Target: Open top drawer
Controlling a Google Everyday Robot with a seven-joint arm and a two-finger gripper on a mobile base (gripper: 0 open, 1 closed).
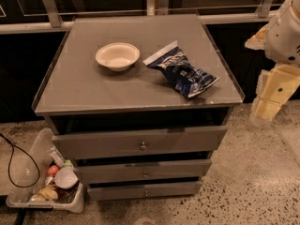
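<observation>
The top drawer [136, 142] is the widest grey front of three on a grey cabinet, with a small round metal knob [143, 146] at its centre. A dark gap shows between its front and the cabinet top. Two narrower drawer fronts [143, 171] sit below it. My gripper [269, 104] hangs at the right edge of the view, off the cabinet's right front corner and well to the right of the knob. It touches nothing.
On the cabinet top [84, 86] lie a white bowl [117, 56] and a blue chip bag [183, 71]. A clear bin [28, 163] with small items stands on the floor at the lower left, next to a black cable [14, 153]. A rail runs behind the cabinet.
</observation>
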